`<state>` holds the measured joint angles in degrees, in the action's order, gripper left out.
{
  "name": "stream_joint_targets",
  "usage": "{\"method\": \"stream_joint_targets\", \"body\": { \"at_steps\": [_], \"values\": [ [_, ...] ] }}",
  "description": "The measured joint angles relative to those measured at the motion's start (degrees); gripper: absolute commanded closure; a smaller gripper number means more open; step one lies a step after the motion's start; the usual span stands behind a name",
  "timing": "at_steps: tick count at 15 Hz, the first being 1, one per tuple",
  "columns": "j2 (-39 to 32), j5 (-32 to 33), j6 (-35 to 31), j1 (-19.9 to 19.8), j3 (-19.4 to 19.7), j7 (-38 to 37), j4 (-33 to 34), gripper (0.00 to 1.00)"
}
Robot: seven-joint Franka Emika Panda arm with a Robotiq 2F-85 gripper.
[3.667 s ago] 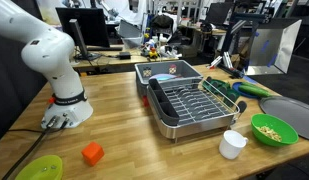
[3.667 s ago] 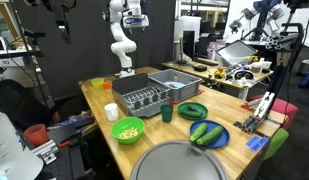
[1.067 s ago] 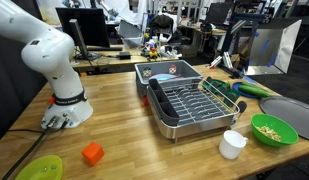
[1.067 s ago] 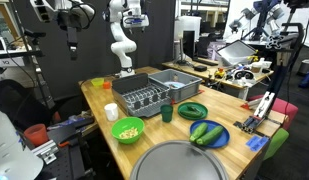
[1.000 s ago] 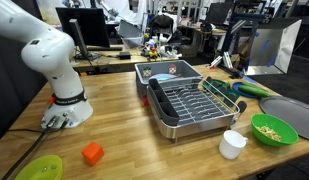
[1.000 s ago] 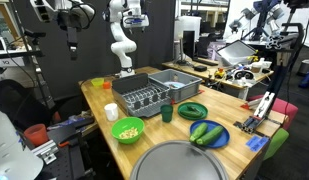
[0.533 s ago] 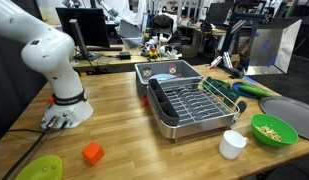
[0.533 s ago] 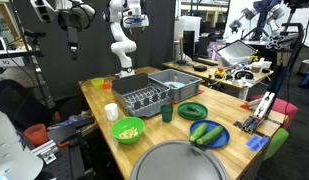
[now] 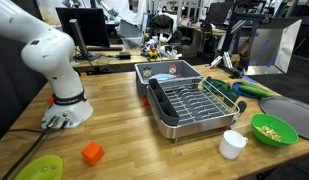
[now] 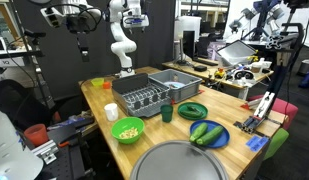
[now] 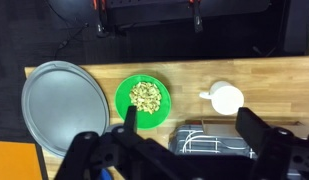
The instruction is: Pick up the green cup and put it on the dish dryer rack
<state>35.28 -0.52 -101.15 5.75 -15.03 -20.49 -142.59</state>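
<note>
While the gripper (image 11: 186, 118) hangs high over the table (image 9: 124, 130), its 2 fingers (image 11: 262, 145) stand wide apart with nothing between them. The wrist view shows them only as dark, blurred shapes along the bottom of the picture.

The green cup (image 10: 167, 113) stands upright on the wood, well apart from the gripper. It is just off the corner of the dish dryer rack (image 10: 144, 98) that faces away from the robot base (image 9: 66, 110), and near a green plate (image 10: 192, 109). The rack lies about mid-table, with a grey tub (image 9: 166, 72) just beside it on the side toward 1 long edge.

Toward the opposite long edge, a white cup (image 9: 232, 145) and a bright green bowl (image 9: 274, 130) stand near each other without touching. The wrist view looks down on both close to that edge. A grey round tray (image 11: 62, 95) lies next to the bowl at the end of the table farthest from the robot base.

Along the same long edge, nearer the base, sits an orange block (image 9: 92, 154). A yellow-green bowl (image 9: 39, 168) lies at the corner there.
</note>
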Motion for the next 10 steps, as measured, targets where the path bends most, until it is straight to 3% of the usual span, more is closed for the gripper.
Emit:
{"method": "stream_joint_targets", "body": {
  "at_steps": [10],
  "values": [
    [-1.78, 0.22, -7.14, -0.99, 2.85, -0.01, -1.88, 0.0]
  ]
}}
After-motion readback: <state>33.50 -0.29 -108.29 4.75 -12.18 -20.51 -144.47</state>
